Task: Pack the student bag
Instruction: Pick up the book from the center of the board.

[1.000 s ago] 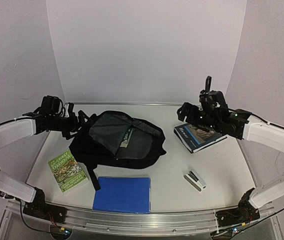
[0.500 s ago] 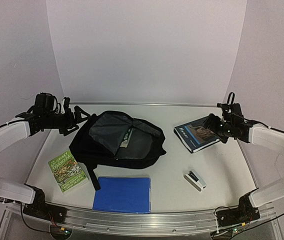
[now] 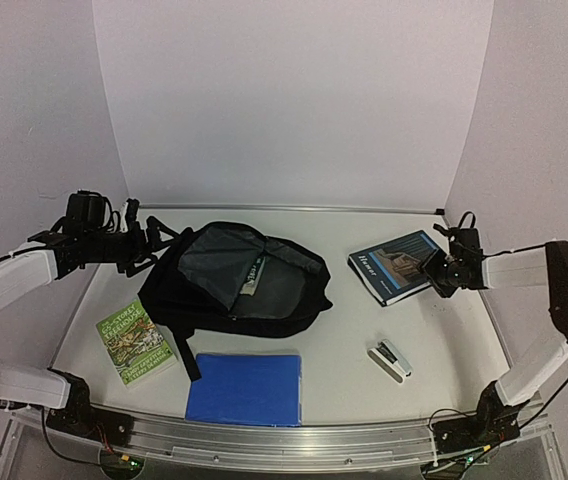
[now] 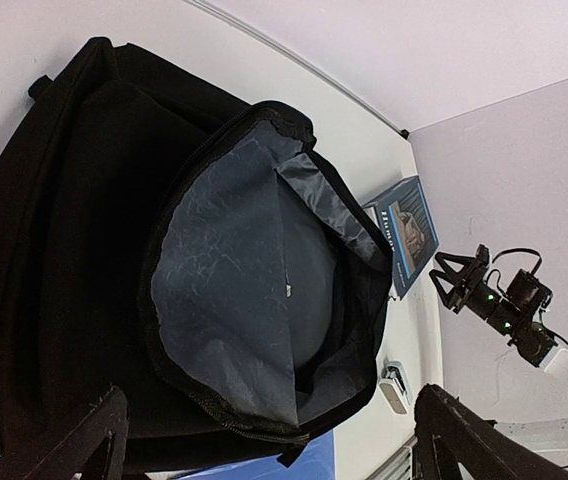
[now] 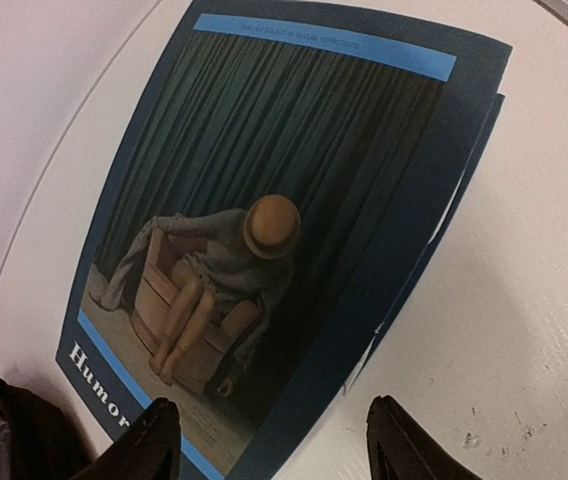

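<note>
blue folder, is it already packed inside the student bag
No, the blue folder lies flat on the table in front of the student bag, wholly outside it.

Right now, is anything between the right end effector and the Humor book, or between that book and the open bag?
Nothing visible. The right end effector hovers at the Humor book's right edge, and only bare table lies between the book and the student bag's open mouth.

Matt black cloth student bag (image 3: 192, 300), faintly shiny grey lining (image 4: 224, 290), glossy book cover (image 5: 264, 180), blue folder (image 3: 244, 388) perhaps plastic
</note>
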Action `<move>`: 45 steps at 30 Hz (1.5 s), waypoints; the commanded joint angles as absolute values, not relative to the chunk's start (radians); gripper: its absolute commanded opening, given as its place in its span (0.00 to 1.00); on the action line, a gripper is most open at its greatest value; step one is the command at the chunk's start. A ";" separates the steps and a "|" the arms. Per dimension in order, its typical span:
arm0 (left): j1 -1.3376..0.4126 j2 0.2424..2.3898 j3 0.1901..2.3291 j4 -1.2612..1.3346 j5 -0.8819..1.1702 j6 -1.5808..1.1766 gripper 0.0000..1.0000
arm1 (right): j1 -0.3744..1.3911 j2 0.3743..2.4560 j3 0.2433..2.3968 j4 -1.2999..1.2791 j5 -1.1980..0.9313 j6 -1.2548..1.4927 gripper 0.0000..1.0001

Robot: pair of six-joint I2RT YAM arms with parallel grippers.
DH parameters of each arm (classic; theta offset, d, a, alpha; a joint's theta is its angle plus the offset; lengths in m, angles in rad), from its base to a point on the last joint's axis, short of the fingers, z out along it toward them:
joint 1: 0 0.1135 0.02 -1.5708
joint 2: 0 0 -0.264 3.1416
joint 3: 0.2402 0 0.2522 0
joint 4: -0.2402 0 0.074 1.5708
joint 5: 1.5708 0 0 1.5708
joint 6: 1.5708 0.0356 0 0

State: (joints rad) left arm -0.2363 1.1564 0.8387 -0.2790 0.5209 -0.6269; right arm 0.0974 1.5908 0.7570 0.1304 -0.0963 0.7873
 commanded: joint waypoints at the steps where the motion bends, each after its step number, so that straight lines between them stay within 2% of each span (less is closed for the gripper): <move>1: -0.231 1.141 0.842 -0.247 0.529 -0.612 1.00 | 0.087 1.634 0.747 0.256 -0.060 0.821 0.56; 8: -0.231 1.142 0.849 -0.254 0.529 -0.614 1.00 | 0.086 1.691 0.741 0.308 -0.049 0.849 0.51; 17: -0.231 1.143 0.870 -0.277 0.522 -0.607 1.00 | 0.078 1.751 0.750 0.348 -0.046 0.851 0.50; 26: -0.232 1.159 0.876 -0.276 0.532 -0.610 1.00 | 0.075 1.758 0.712 0.452 -0.071 0.883 0.38; 36: -0.231 1.148 0.881 -0.286 0.531 -0.611 1.00 | 0.063 1.787 0.714 0.512 -0.082 0.890 0.37; 38: -0.231 1.146 0.882 -0.288 0.530 -0.611 1.00 | 0.063 1.795 0.718 0.523 -0.092 0.895 0.33; 40: -0.231 1.143 0.882 -0.291 0.530 -0.611 1.00 | 0.062 1.804 0.722 0.534 -0.104 0.898 0.24; 45: -0.231 1.132 0.880 -0.299 0.527 -0.608 1.00 | 0.060 1.786 0.709 0.564 -0.120 0.905 0.12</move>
State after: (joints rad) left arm -0.2363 1.1587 0.8375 -0.2901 0.5213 -0.6254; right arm 0.0628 1.7916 0.7086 0.5144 -0.1001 0.9043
